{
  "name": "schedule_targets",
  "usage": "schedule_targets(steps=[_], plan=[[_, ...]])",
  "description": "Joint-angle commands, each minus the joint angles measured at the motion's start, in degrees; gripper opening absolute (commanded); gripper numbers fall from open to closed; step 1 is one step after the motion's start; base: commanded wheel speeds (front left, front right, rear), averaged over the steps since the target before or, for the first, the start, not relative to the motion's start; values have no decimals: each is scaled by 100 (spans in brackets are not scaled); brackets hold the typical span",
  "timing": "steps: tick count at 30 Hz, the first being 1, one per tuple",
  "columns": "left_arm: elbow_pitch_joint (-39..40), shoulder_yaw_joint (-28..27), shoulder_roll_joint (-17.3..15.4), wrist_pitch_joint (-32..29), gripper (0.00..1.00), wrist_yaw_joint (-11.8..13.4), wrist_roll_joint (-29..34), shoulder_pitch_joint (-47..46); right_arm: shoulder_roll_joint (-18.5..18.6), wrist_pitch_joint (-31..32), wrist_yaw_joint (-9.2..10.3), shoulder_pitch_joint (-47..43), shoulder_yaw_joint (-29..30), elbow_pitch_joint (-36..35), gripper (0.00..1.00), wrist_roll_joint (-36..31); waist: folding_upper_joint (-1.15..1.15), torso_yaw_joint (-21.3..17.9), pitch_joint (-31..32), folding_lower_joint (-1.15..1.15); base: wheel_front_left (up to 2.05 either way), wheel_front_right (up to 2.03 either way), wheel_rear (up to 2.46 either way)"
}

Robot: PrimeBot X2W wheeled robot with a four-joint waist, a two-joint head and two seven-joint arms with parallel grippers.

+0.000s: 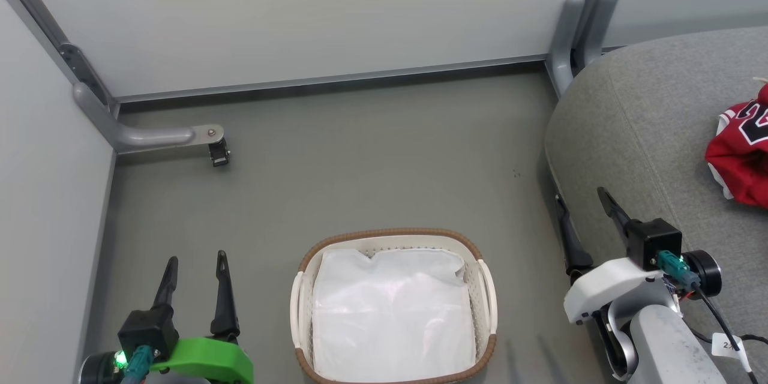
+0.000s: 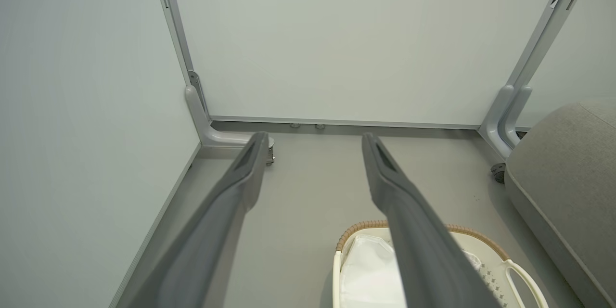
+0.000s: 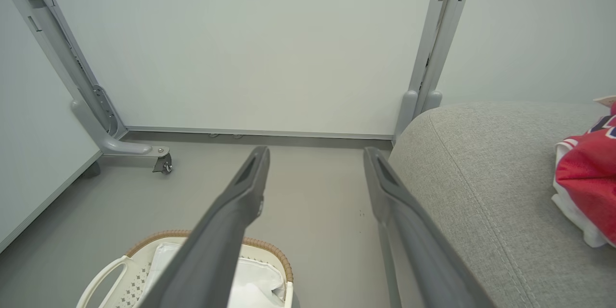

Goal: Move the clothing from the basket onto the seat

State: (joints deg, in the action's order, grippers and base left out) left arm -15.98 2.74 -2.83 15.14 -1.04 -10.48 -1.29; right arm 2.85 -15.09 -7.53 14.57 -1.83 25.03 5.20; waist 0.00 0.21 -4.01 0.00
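Note:
The white basket (image 1: 486,288) with its brown woven rim stands on the floor at the bottom centre, holding just its white liner (image 1: 390,312). Red clothing (image 1: 741,156) with white trim and black lettering lies on the grey seat (image 1: 648,126) at the right edge. The right wrist view has the red clothing (image 3: 587,178) on the seat (image 3: 481,163) too. My left gripper (image 1: 197,265) hangs open at lower left of the basket, nothing between its fingers. Beside the seat's front edge my right gripper (image 1: 582,204) is open and holds nothing. The basket (image 2: 500,260) lies to the right of my left fingers (image 2: 409,211).
Pale partition walls enclose the floor, with a grey metal foot and castor (image 1: 216,147) at the left and a grey post (image 1: 576,30) by the seat's back corner. Bare grey floor (image 1: 372,162) lies between the basket and the wall.

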Motion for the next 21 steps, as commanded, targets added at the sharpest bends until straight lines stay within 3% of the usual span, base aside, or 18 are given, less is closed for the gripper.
schedule_targets(steps=[1,4,5,9,21], plan=[[13,-2,-16,-1,100,-51,-48,96,19,-10,8,-67,-5,5,100,41,0,5,2,0,0,0,0],[23,0,-16,-1,100,-144,-147,101,20,-10,8,-32,-18,2,100,24,0,9,4,0,0,0,0],[-13,7,3,0,0,-141,-115,29,-4,2,0,-1,-19,18,0,4,0,9,4,0,0,0,0],[-169,3,22,-38,0,-149,-214,37,-38,52,0,-55,12,169,0,102,0,9,8,0,0,0,0],[-106,-151,16,-385,0,-231,-1512,-57,-29,404,1,-181,150,-46,0,1509,0,6,45,0,0,0,0]])
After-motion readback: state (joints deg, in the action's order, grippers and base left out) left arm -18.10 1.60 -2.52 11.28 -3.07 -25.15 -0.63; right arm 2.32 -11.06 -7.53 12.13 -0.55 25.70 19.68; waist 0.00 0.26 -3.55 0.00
